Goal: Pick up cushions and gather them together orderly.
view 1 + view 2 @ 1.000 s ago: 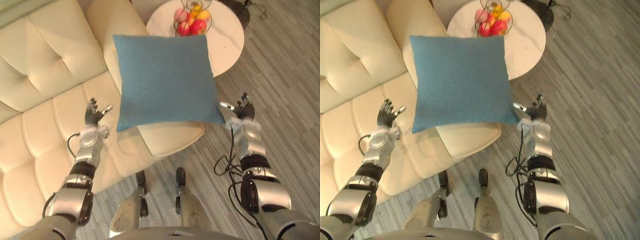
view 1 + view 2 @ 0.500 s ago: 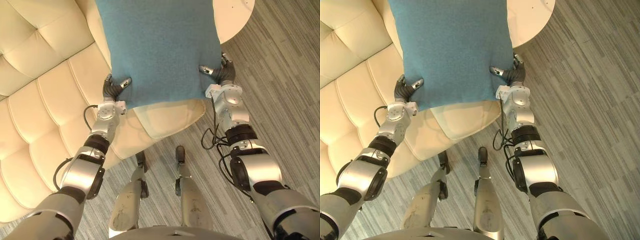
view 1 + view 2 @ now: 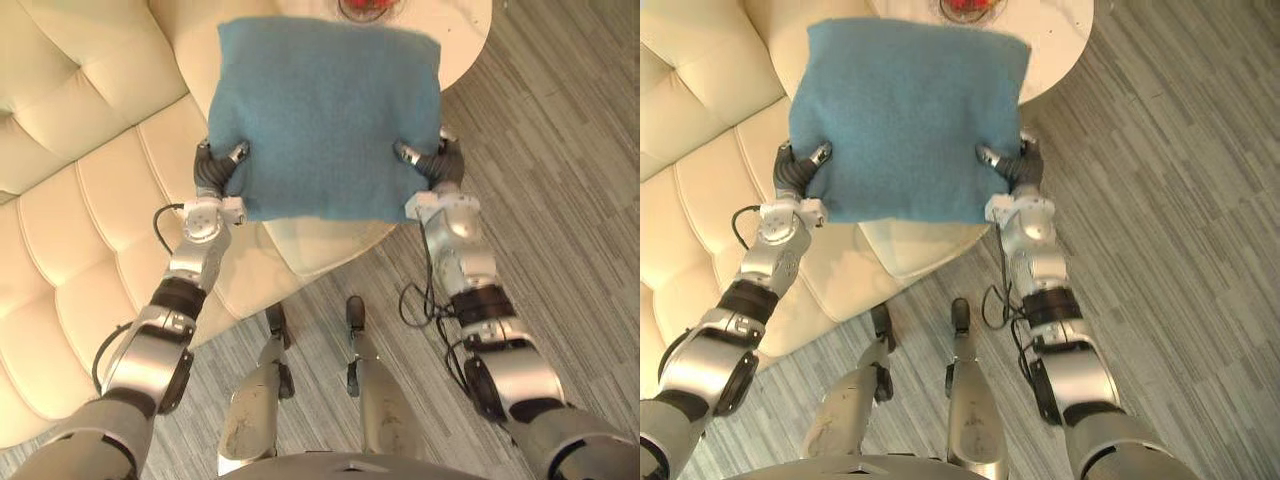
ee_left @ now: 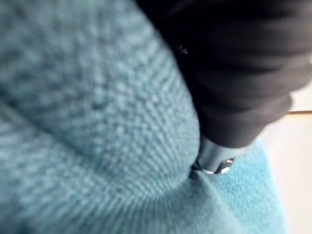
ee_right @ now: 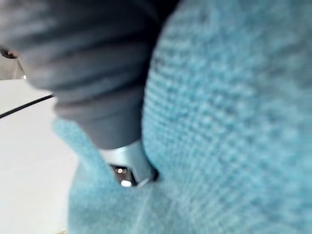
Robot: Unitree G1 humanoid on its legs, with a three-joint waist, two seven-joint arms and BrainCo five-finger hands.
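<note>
Got it: the cushion [image 3: 325, 110] is in my grip now. A second ago it hung between my two spread hands with neither touching it, half a second ago I was just closing on its lower corners, and now both hands are clamped on its sides. My left hand [image 3: 214, 170] grips the left edge, thumb laid over the front face and the rest curled behind. My right hand [image 3: 437, 165] does the same on the right edge. Up close, a finger [image 4: 213, 157] of the left sinks into the blue weave, and one [image 5: 127, 165] of the right dents it too. The cushion bulges a little between them, so the squeeze looks real. It's up in the air in front of me, over the near end of the cream sofa [image 3: 90, 190], with the round white table [image 3: 468, 35] just beyond its top edge. My view has shifted too, so I won't read that as the cushion travelling. For the task, I'd say the pick-up is done and carrying it over to the others comes next. Soft stuffing, a two-sided pinch: I reckon it could slip if I ease off.
</note>
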